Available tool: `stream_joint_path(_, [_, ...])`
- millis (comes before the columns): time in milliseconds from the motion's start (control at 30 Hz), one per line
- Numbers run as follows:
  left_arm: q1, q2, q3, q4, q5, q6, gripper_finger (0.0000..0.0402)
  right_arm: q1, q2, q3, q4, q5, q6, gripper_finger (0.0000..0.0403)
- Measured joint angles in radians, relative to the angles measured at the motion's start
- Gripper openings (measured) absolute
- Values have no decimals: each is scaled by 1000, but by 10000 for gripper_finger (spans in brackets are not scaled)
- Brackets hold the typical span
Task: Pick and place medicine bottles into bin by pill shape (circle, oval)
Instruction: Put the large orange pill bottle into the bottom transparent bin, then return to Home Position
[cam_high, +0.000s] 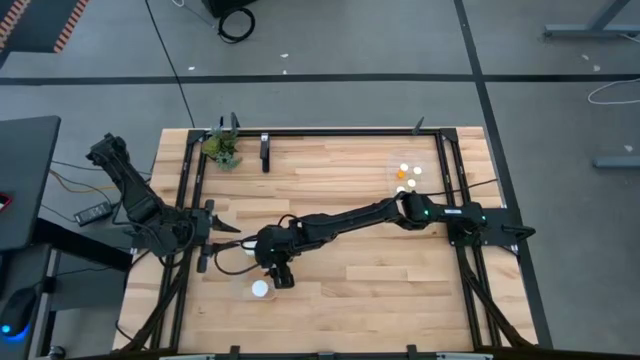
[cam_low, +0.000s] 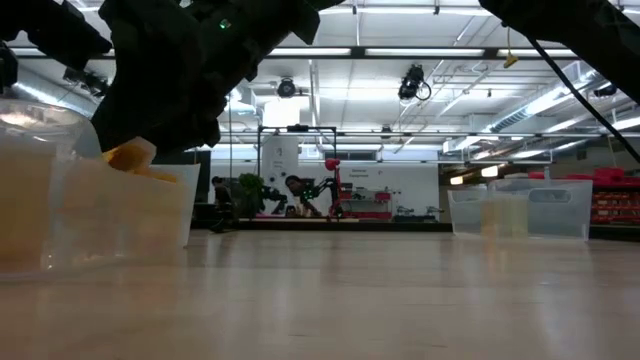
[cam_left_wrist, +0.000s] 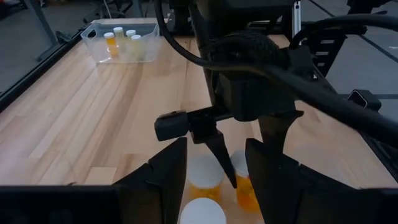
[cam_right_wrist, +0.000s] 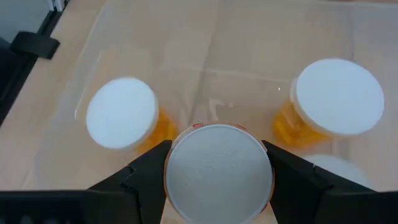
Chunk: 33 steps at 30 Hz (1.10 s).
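Note:
My right gripper (cam_high: 278, 275) reaches across the table and is shut on a medicine bottle (cam_right_wrist: 217, 174) with a white cap, over a clear bin (cam_high: 243, 291) at the near left. Three more white-capped bottles (cam_right_wrist: 121, 115) (cam_right_wrist: 339, 96) stand upright in that bin below it. My left gripper (cam_high: 230, 240) is open and empty just to the left of the bin, its fingers (cam_left_wrist: 168, 180) level and pointing at my right gripper (cam_left_wrist: 245, 155). A second clear bin (cam_high: 410, 175) at the far right holds several bottles. My right gripper pinches the bottle between its two fingers (cam_right_wrist: 152, 171), one on each side of its white cap's rim (cam_right_wrist: 177, 162). The fingers come from above, pointing down. The bottle stands upright, cap up, over the bin; whether its base rests on the bin floor I cannot tell.
A small green plant (cam_high: 222, 148) stands at the far left corner. A dark frame rail (cam_high: 340, 132) runs along the table's far edge and sides. The far bin also shows in the left wrist view (cam_left_wrist: 121, 40) and in the low view (cam_low: 520, 210). Bare wood lies between the bins.

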Motion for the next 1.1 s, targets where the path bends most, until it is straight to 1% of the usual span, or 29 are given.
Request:
stream_joint_path(367, [0,0,0,0,0,-1,172,-4,2,-1,-46,-3,-24,235])
stream_joint_path(600, [0,0,0,0,0,0,172,-5,1,-1,-35,3,-31,266])
stream_joint_path(800, [0,0,0,0,0,-3,172,-5,1,-1,-8,5,-30,270])
stream_joint_path(933, [0,0,0,-1,9,-8,172,-5,2,30,-20,6,-36,270])
stream_joint_path(1100, [0,0,0,-28,15,-31,172,-5,-4,78,-61,42,-62,271])
